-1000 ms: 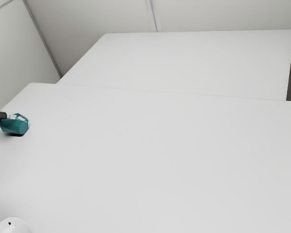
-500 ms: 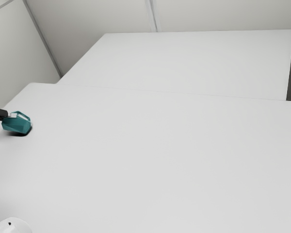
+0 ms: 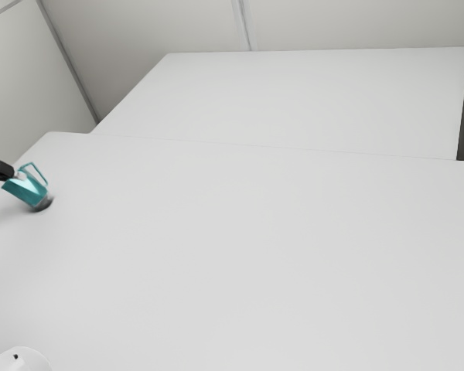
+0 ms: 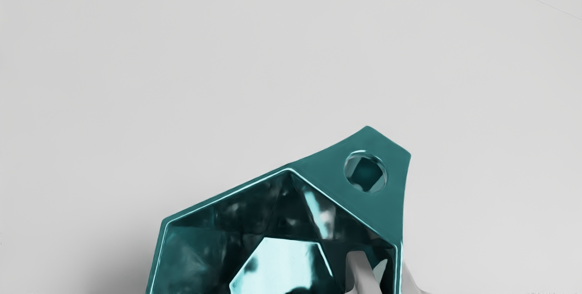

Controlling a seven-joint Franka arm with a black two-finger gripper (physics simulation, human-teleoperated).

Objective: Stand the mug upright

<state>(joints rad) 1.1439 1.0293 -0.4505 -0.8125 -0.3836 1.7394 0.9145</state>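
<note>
Teal mug [image 3: 25,192] | tilted | fingers [image 3: 19,176] apparently pinching its wall beside handle [image 4: 395,185]

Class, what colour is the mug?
The mug is teal, a dark blue-green; the wrist view shows it best.

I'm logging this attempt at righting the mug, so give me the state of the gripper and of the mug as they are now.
Gripper: shut on the mug's wall, one finger inside, the other outside.
Teal faceted mug: tilted, not yet upright, its open end toward the gripper; no contents visible in the part of its inside that shows.
</note>
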